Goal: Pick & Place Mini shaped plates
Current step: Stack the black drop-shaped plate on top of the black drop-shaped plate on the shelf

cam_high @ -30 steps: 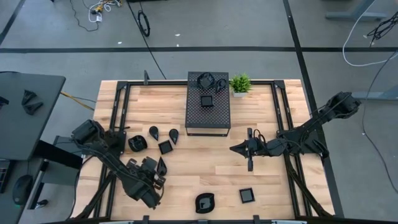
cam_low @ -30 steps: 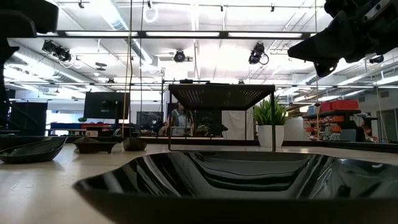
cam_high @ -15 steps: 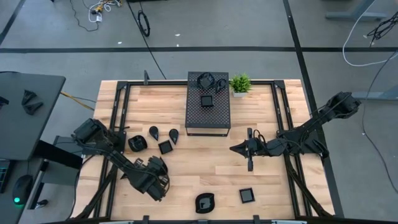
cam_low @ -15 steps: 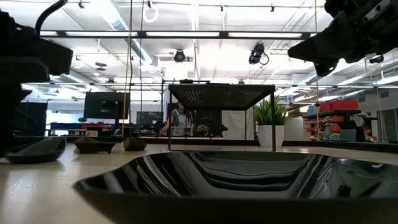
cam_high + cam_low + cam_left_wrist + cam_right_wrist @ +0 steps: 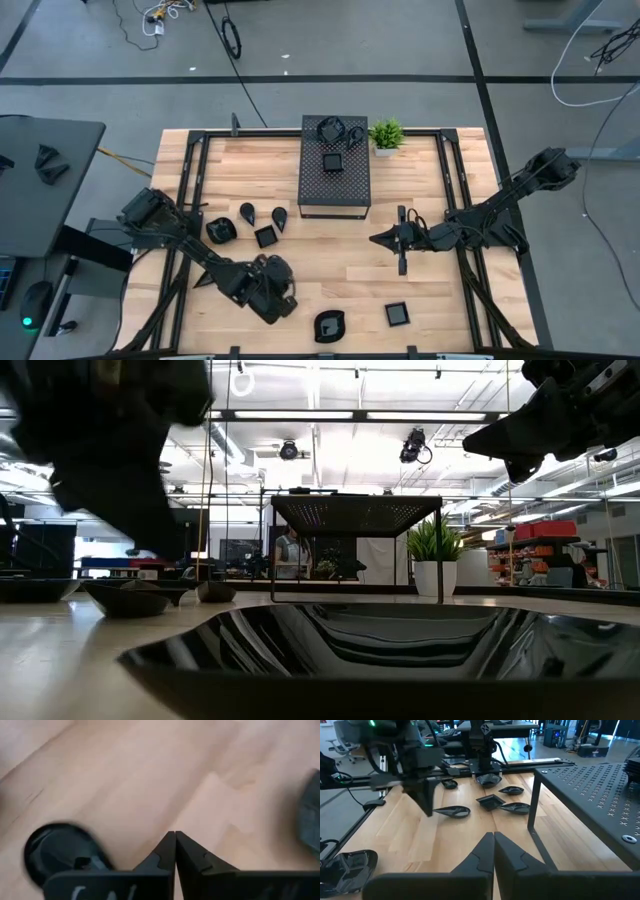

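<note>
Left gripper [image 5: 283, 303] hangs over bare wood at the front-left of the table [image 5: 440, 300], fingers pressed together, holding nothing. Right gripper [image 5: 378, 239] is parked mid-table on the right, fingers likewise closed and empty.

Mini shaped plates: all glossy black, shallow, raised rims.
- Cluster left of the perforated box [image 5: 335, 180]: rounded dish [image 5: 220, 230], square dish [image 5: 265, 236], two teardrop dishes [image 5: 246, 211] [image 5: 281, 215]. Seen at a slant in the right wrist view they read as thin, leaf-like shells.
- Near front edge: a rounded dish [image 5: 329, 325] and a square one [image 5: 397, 314], apart from each other.
- On top of the box: one square dish [image 5: 331, 162], more dark pieces at its far end; shapes not clear.

Potted plant [image 5: 386, 134] stands beside the box's far right corner.
</note>
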`<state>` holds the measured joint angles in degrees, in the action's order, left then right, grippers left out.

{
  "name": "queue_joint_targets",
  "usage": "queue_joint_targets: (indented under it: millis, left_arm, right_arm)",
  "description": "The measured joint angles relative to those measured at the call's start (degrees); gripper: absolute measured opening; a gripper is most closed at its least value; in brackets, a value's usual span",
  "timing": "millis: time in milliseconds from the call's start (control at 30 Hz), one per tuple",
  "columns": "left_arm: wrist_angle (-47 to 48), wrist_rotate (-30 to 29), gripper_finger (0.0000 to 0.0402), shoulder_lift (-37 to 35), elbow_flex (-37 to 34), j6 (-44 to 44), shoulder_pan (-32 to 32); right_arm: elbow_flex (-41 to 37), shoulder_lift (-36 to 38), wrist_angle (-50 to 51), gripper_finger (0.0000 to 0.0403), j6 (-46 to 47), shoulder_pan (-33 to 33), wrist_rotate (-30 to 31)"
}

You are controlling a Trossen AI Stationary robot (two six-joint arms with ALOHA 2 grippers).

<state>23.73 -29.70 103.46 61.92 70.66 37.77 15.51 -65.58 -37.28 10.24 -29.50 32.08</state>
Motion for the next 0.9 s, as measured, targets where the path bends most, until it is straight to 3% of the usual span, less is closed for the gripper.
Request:
queue_joint_targets:
  millis: [167, 333, 533, 733, 900]
  left_arm:
    - [4.67, 7.01, 0.0015, -0.09, 6.82, -14.5, -0.73]
    - [18.74, 9.29, 0.0018, -0.11, 14.87, -24.83, 1.0]
    - [32.36, 7.96, 0.0074, -0.17, 15.06, -26.79, 4.36]
    - [28.25, 4.89, 0.0132, 0.06, 7.13, -32.49, 5.25]
    - [18.86, 3.33, 0.0119, 0.1, 1.72, -43.01, 4.77]
  right_arm:
    - [0.0, 0.0, 0.0, 0.0009, -0.02, 0.0, 0.0]
    - [0.0, 0.0, -0.02, 0.0009, -0.02, 0.0, 0.0]
    - [0.0, 0.0, -0.02, 0.0009, -0.02, -0.01, 0.0]
    - [0.02, 0.0, -0.05, 0.0009, -0.04, 0.0, 0.0]
    - [0.02, 0.0, -0.02, 0.0009, -0.04, 0.0, 0.0]
